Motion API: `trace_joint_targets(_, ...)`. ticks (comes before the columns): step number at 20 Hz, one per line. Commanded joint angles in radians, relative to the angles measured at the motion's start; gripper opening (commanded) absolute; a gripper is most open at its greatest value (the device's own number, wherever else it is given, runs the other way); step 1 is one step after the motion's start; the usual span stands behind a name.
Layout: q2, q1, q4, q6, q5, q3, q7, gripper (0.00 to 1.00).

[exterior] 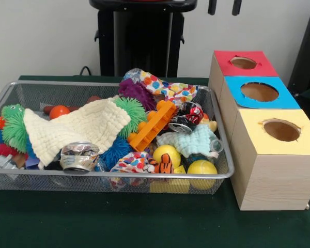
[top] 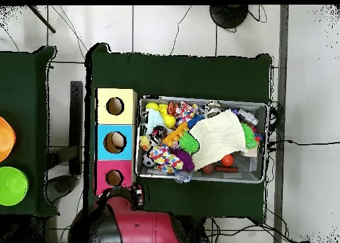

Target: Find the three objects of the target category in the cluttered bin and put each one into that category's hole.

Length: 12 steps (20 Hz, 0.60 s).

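Observation:
The wire-mesh bin (exterior: 108, 176) is full of toys and cloths; it also shows in the overhead view (top: 202, 99). A clear wrinkly bottle (exterior: 133, 74) peeks out at the far rim under a polka-dot cloth, and shows in the overhead view (top: 182, 176). Another clear bottle (exterior: 215, 146) lies at the right front beside a pale blue cloth. A third clear bottle (top: 247, 114) lies in a bin corner. The blue-topped box's hole (exterior: 259, 92) is right of the bin in the front view, left of it in the overhead view (top: 115, 142). My gripper (exterior: 224, 7) is open and empty, drawn back high above the boxes.
The red-topped box (exterior: 244, 62) and the yellow-topped box (exterior: 281, 129) flank the blue one. A crushed silver can (exterior: 79, 155), a cream cloth (exterior: 77, 126), an orange brick (exterior: 152, 124) and yellow balls (exterior: 166, 154) fill the bin. The red arm (top: 143, 224) sits near the boxes.

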Motion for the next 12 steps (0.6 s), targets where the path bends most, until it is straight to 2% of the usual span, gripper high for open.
trace_joint_targets(1, 0.141, -0.053, -0.109, -0.071, -0.017, 0.002, 0.171, 1.00)
trace_joint_targets(12, 0.265, 0.024, -0.291, 0.005, 0.010, -0.015, 0.206, 1.00)
